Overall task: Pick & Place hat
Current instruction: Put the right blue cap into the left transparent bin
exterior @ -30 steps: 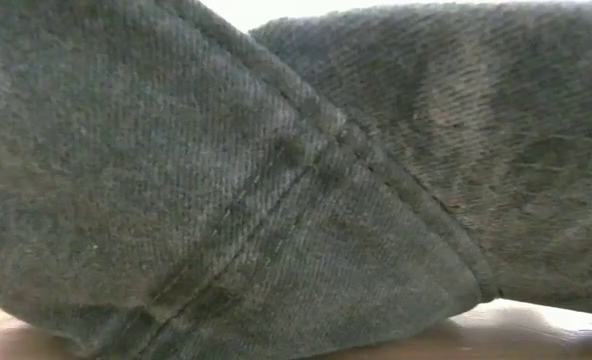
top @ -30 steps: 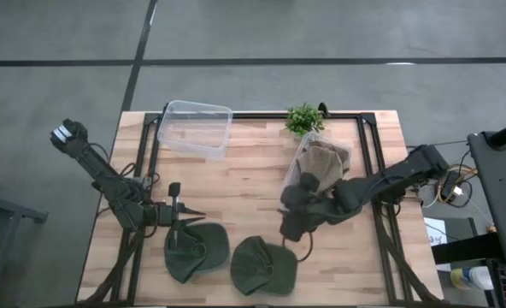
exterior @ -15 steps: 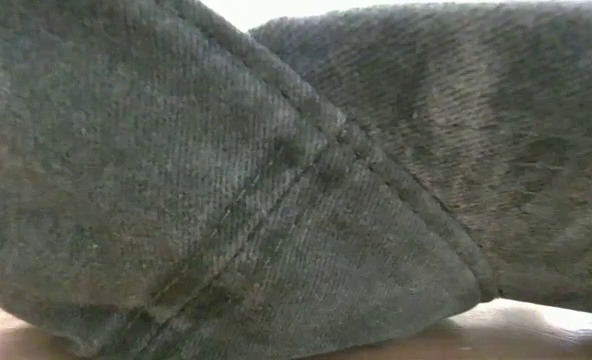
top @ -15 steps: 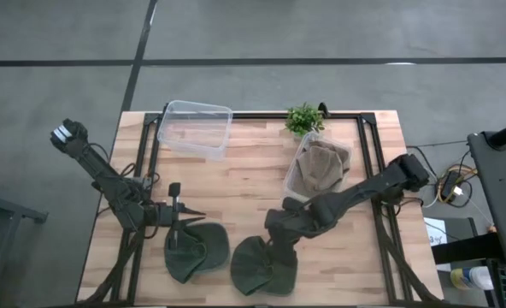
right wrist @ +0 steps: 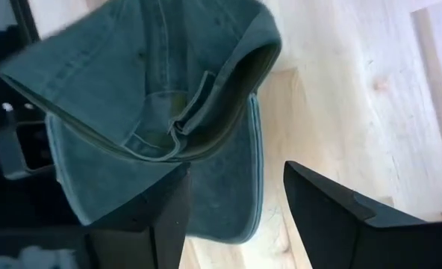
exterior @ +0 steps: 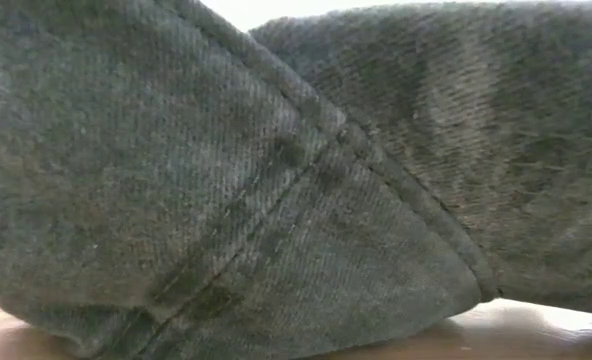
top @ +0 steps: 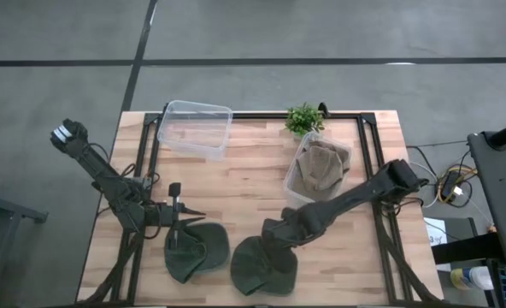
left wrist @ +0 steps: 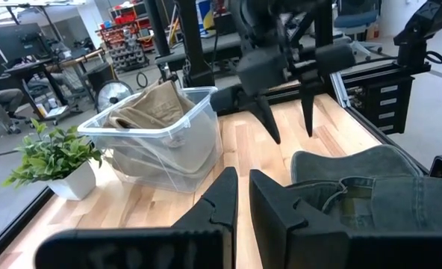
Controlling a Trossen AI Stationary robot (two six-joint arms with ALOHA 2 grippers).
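two hats (top: 198,253) at table's (top: 244,184) front edge, bins (top: 194,128) behind

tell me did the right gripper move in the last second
Yes. The right gripper has moved away from the bin of tan hats, toward the table's near edge, and now hangs open over the right green hat.

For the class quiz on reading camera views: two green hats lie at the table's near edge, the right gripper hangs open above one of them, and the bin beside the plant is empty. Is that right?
Not quite. The bin beside the plant is not empty: this tub holds tan hats, as the high view shows. The empty bin stands farther left. The rest holds: two green hats lie near the edge, and the right gripper hangs open above one.
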